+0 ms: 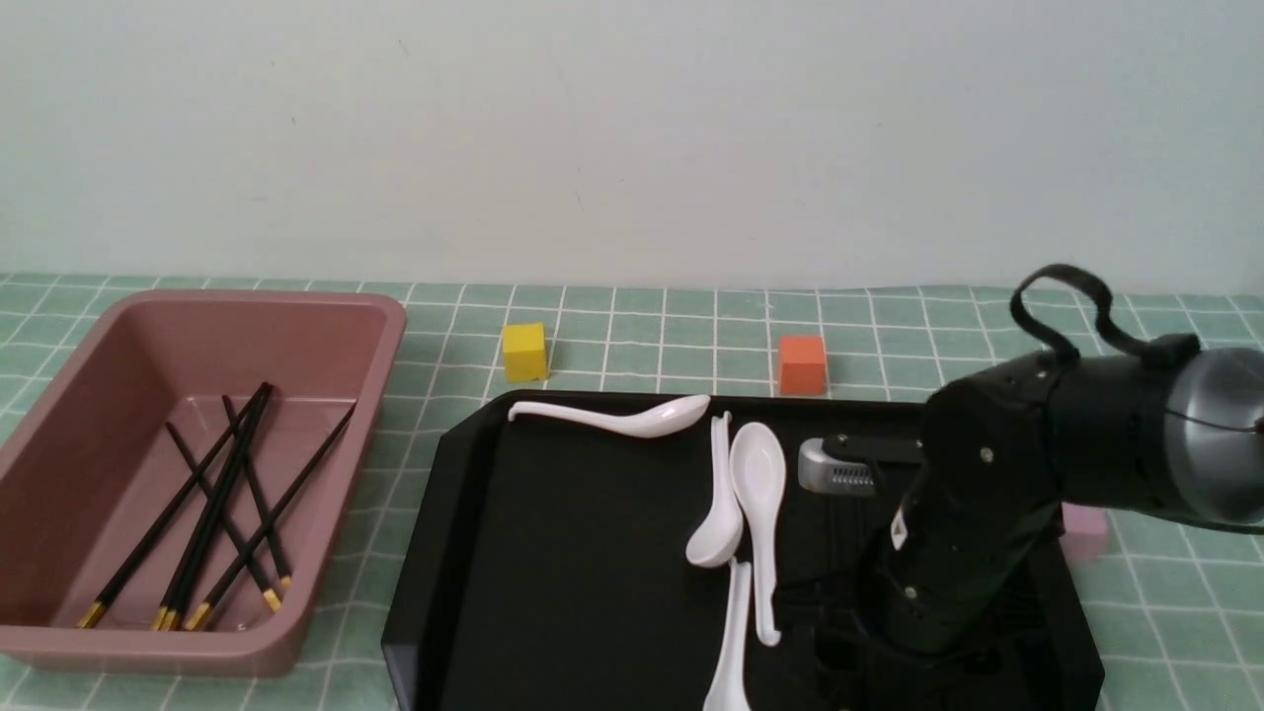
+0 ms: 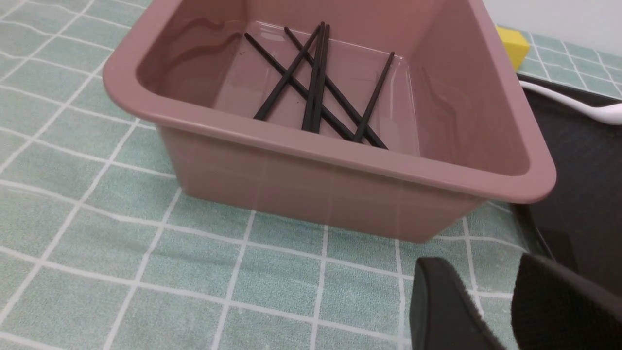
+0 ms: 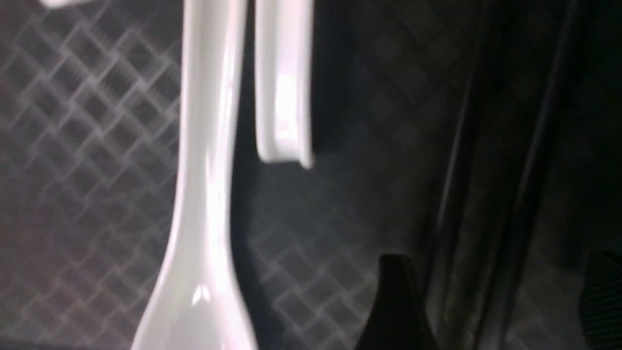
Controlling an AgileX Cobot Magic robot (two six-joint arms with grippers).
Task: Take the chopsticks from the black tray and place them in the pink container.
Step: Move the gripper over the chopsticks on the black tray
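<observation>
The pink container [image 1: 247,301] stands at the left with several black, gold-tipped chopsticks [image 1: 212,513] lying crossed on its floor. My right arm [image 1: 968,523] reaches down over the right part of the black tray [image 1: 553,553], and its body hides the gripper in the front view. In the right wrist view my right gripper [image 3: 495,262] is open just above the tray floor [image 3: 73,170], and dim dark chopsticks [image 3: 491,194] lie between its fingers. My left gripper [image 2: 486,265] is open and empty, low over the cloth, near the container's [image 2: 340,146] front corner. The chopsticks [image 2: 316,82] show inside.
Several white spoons lie on the tray: one along the far rim [image 1: 632,415] and others in the middle [image 1: 758,474], close to my right gripper [image 3: 209,146]. Behind the tray are a yellow cube [image 1: 524,352] and an orange cube [image 1: 802,364]. A pale pink cube [image 1: 1084,531] sits by its right edge.
</observation>
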